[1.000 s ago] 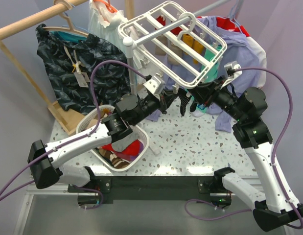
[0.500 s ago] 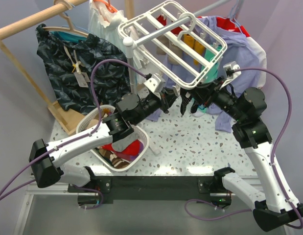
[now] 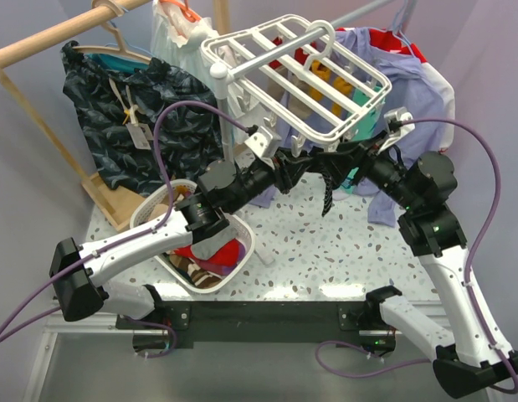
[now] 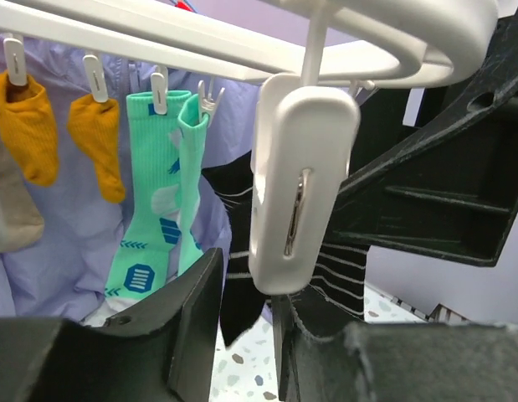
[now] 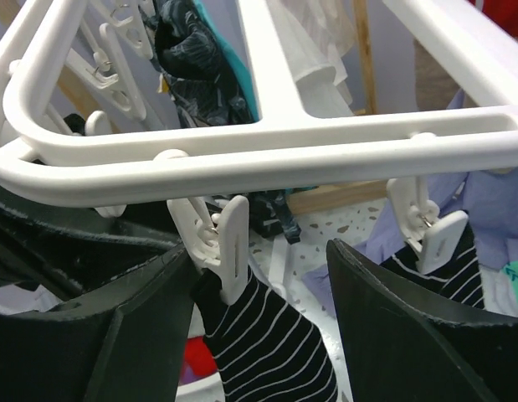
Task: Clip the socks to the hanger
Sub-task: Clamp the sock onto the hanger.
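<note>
Both claws have let go! The left claw (image 4: 246, 289) was pinched shut a second ago. Now its fingers stand apart, with the white clip (image 4: 302, 184) hanging between them and clear daylight on the clip's left side. The right claw (image 5: 257, 251) has spread wider too and is open, holding nothing. A second clip (image 5: 229, 243) hangs in its gap, biting the top of a black striped sock (image 5: 271, 343). Another striped sock (image 5: 449, 266) hangs clipped just to the right, under the same bar. The hanger (image 5: 325, 142) has swung. Its near edge dipped toward the arms before; now it rides higher and flatter above both claws. Red cloth (image 3: 215, 251) lies in the white basket (image 3: 151, 203) beside the left arm.
</note>
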